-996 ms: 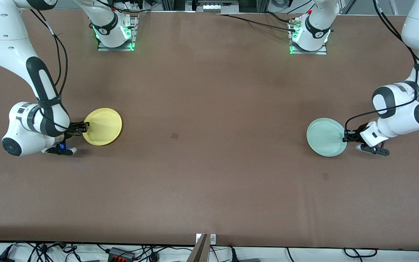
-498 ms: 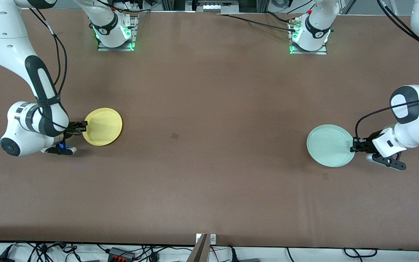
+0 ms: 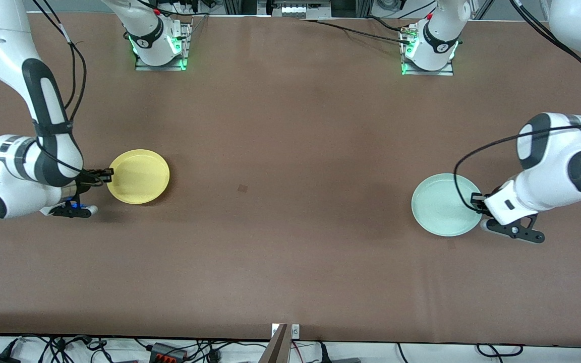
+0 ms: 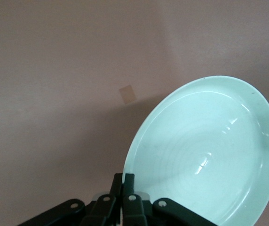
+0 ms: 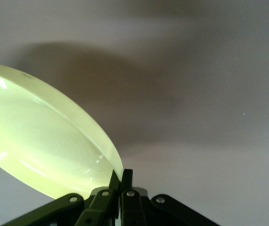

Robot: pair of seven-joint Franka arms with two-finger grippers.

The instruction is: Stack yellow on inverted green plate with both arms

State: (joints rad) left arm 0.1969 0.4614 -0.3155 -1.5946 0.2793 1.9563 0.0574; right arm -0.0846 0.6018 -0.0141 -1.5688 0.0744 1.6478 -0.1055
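Observation:
The pale yellow plate [image 3: 139, 176] hangs over the table at the right arm's end, hollow side up. My right gripper [image 3: 106, 175] is shut on its rim, which shows in the right wrist view as the yellow plate [image 5: 45, 141] pinched at my right gripper [image 5: 121, 178]. The mint-green plate [image 3: 442, 204] is lifted and tilted at the left arm's end. My left gripper [image 3: 476, 201] is shut on its edge. In the left wrist view the green plate [image 4: 205, 150] rises from my left gripper [image 4: 123, 181], hollow side toward the camera.
The brown table [image 3: 290, 151] spreads wide between the two plates. A small dark patch [image 3: 242, 188] marks its middle. Both arm bases [image 3: 159, 45] [image 3: 429, 50] stand along the edge farthest from the front camera.
The right gripper closed on the yellow plate's rim and lifted it slightly toward the right arm's end. The left arm swung the green plate out, then raised and tilted it.

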